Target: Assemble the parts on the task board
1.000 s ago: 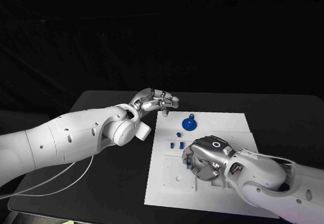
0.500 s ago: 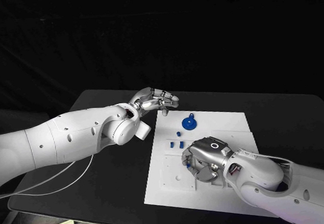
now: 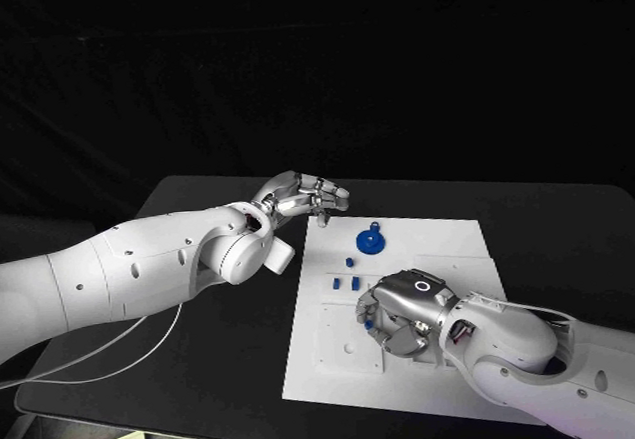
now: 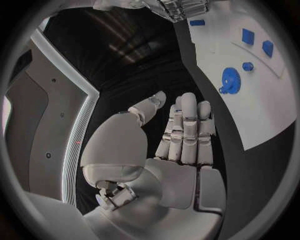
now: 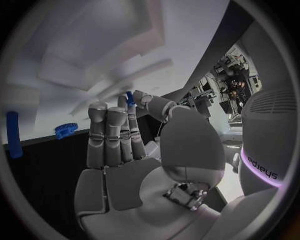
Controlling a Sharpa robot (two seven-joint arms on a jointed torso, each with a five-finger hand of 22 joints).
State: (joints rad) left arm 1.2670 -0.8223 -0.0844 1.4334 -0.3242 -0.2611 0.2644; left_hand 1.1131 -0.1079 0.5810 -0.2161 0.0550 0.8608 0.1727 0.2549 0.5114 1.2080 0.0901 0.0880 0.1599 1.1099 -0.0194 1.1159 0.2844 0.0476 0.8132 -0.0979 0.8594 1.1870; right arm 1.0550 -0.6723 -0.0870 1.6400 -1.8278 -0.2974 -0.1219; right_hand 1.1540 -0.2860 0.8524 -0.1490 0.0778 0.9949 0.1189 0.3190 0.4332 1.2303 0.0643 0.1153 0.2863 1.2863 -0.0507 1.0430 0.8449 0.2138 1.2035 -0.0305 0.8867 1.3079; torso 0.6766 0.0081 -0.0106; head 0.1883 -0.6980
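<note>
Low over the task board point(image 3: 406, 236), right hand point(image 3: 403, 311) pinching a small blue part point(image 5: 129, 97) — left hand point(image 3: 305, 197) empty, fingers extended together.

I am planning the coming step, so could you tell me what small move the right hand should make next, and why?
Probably a slight lowering of the right hand toward the task board. The right wrist view shows a small blue part pinched at its fingertips, and the hand sits low over the board's middle. The left hand is at the board's far corner, holding nothing, so it is out of the way.
</note>
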